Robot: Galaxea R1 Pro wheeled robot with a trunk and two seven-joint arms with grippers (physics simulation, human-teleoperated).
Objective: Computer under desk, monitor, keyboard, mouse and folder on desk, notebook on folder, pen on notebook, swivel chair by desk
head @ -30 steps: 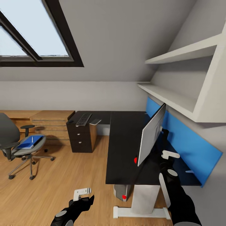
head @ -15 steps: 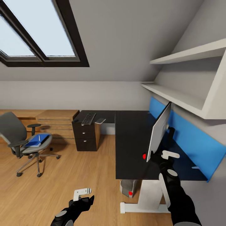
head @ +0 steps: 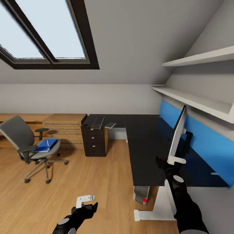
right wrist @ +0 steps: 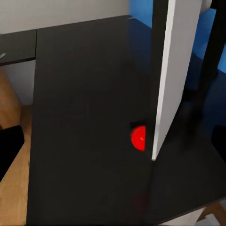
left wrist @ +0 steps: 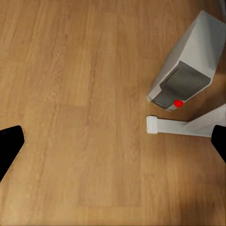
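Black desk bearing the monitor, right jaws wide open just before its lower edge, nothing gripped.

No text or labels can be read.

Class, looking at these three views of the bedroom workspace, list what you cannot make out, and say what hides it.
- Computer, head view: top hidden by the desk.
- Monitor, head view: seen edge-on, so the screen face is unreadable.
- Mouse, head view: too small to tell beside the keyboard.
- Right gripper, head view: jaws dark against the desk, state unclear.
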